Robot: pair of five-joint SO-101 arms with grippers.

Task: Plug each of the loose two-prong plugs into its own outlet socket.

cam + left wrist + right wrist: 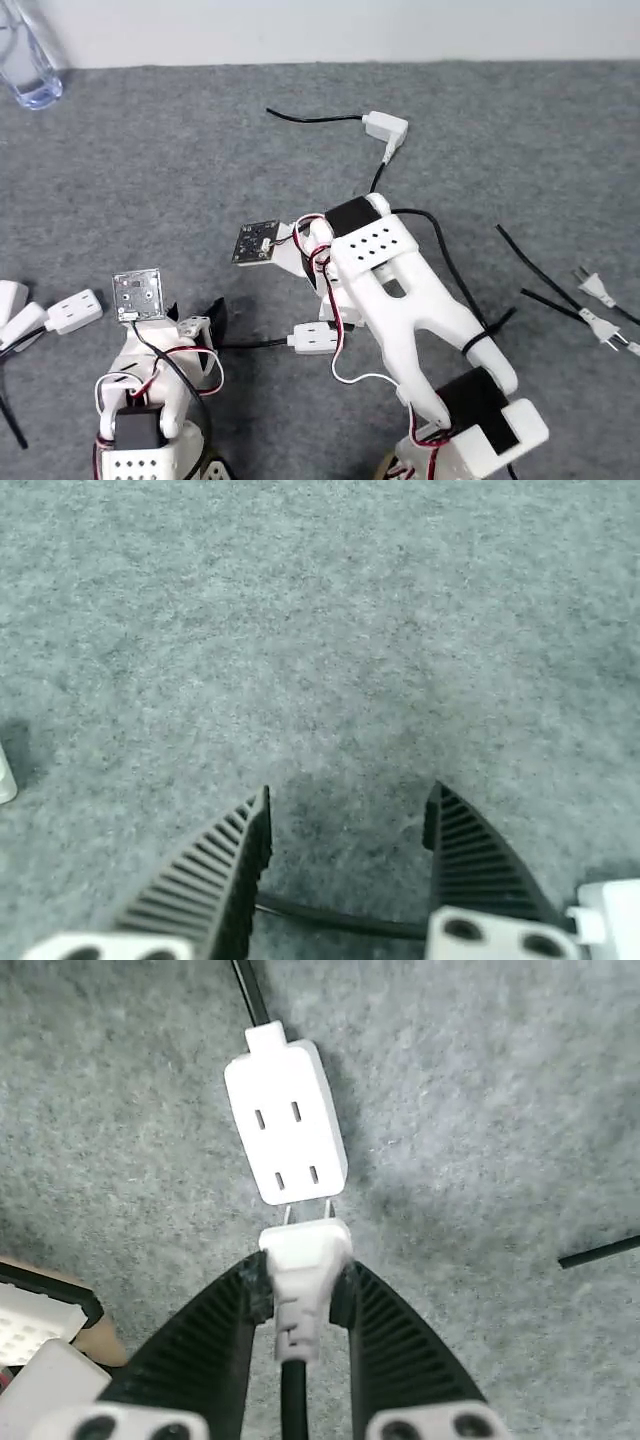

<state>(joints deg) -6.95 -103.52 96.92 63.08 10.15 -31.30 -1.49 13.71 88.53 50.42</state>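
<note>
- Grips plug (305, 1250) narrowly in right gripper (300, 1272), prongs touching outlet (288, 1125) edge, not in its slots.
- Spreads left gripper (350, 800) wide above carpet (320, 630), cable (330, 917) between fingers.
- Shows loose plugs (597, 290) at high view's right edge.

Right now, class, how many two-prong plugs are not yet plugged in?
3. A far plug and a near plug lie loose by the table right edge; a held plug sits in the right tool, facing an outlet socket. Arms may hide others.
</note>
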